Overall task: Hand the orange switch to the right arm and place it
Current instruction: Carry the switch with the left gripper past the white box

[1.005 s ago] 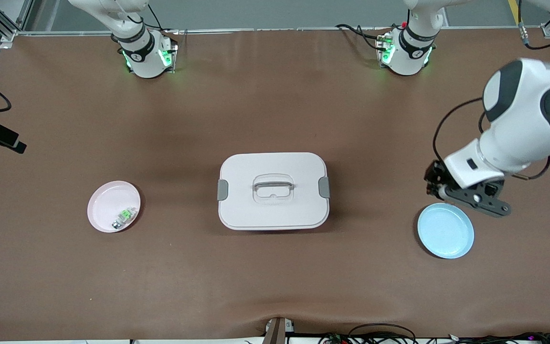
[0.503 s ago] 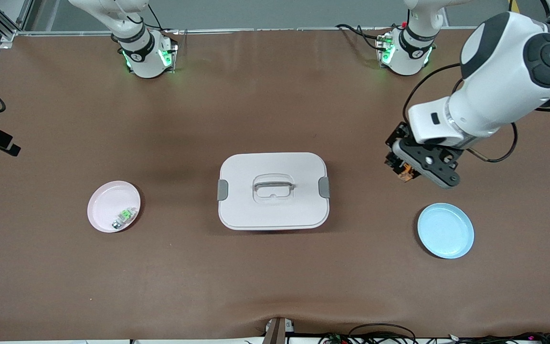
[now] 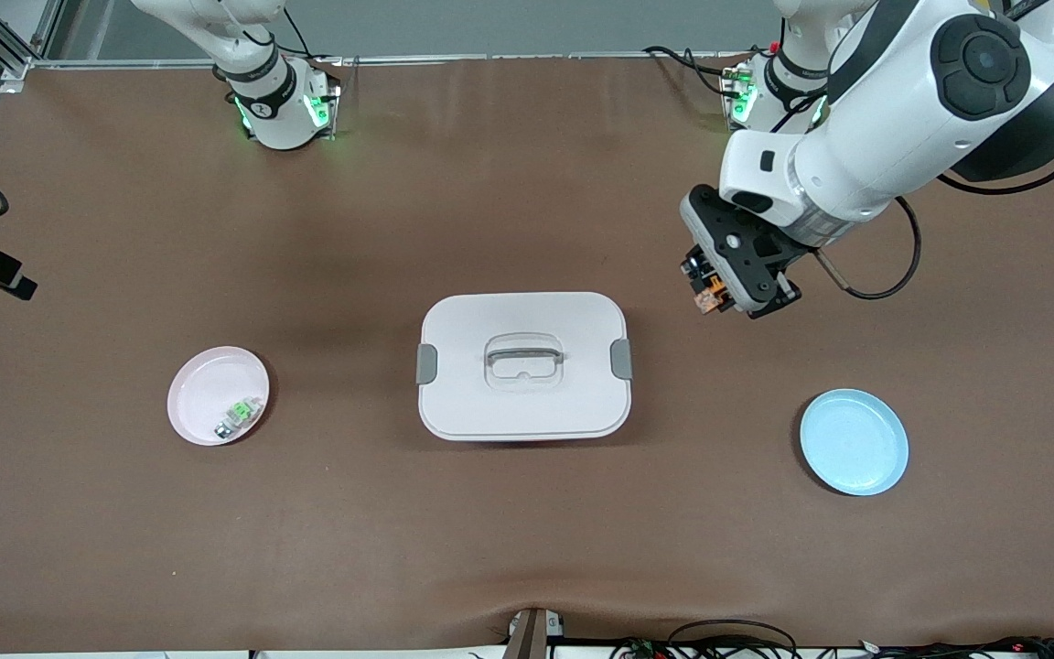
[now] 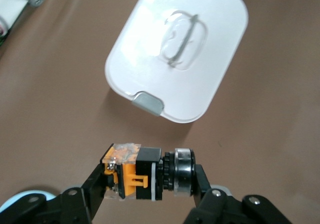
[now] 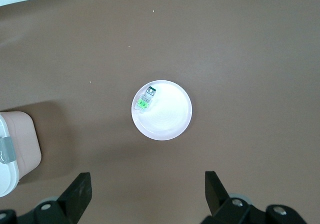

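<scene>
The orange switch [image 3: 708, 296], a stubby black part with orange bands and a silver ring, hangs above bare table next to the white box's corner, toward the left arm's end. My left gripper [image 3: 710, 293] is shut on it, one finger at each end [image 4: 150, 180]; in the left wrist view the switch [image 4: 135, 176] lies crosswise between the fingers. My right gripper [image 5: 147, 184] is open and holds nothing, high over the pink plate [image 5: 167, 116]. It is at the left edge of the front view.
A closed white box [image 3: 523, 366] with a handle sits mid-table. The pink plate [image 3: 202, 389], toward the right arm's end, holds a small green-and-clear part [image 3: 236, 416]. A blue plate [image 3: 854, 442] lies bare toward the left arm's end.
My left gripper has carried the switch away from over the blue plate's edge to over bare table beside the box. The right gripper's state is unchanged.
</scene>
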You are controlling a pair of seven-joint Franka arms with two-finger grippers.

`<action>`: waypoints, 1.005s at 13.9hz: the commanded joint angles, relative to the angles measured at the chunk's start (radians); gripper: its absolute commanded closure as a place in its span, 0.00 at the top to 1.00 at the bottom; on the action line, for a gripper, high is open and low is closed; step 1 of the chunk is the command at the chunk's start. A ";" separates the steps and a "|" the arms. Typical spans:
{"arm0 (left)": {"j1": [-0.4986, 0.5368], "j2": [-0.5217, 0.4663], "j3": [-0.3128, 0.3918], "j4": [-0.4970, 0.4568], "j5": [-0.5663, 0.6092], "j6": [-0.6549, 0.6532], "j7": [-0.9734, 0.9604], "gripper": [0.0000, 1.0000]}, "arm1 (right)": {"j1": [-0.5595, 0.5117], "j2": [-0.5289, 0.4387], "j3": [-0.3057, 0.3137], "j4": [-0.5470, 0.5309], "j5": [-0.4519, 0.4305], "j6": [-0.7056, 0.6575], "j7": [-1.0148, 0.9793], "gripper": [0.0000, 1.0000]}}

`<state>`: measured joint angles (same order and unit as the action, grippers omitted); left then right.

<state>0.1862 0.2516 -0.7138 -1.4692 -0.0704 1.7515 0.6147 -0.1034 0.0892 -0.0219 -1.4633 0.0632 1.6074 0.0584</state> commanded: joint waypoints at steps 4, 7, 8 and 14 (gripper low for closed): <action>0.013 -0.023 -0.064 0.015 -0.025 -0.037 0.103 0.00 | -0.012 -0.008 0.011 -0.006 0.014 -0.007 -0.011 1.00; 0.007 -0.014 -0.088 0.015 -0.023 -0.035 0.158 0.00 | -0.012 -0.006 0.011 -0.006 0.007 -0.014 -0.011 1.00; -0.001 -0.009 -0.091 0.015 -0.023 -0.033 0.177 0.00 | -0.010 -0.008 0.011 -0.006 0.009 -0.014 -0.011 1.00; -0.005 -0.005 -0.164 0.013 -0.023 -0.027 0.223 0.00 | -0.010 -0.008 0.011 -0.006 0.009 -0.027 -0.008 1.00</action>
<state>0.1730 0.2536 -0.8567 -1.4590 -0.0784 1.7300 0.8127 -0.1034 0.0893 -0.0199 -1.4639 0.0636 1.5864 0.0544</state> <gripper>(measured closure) 0.278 0.000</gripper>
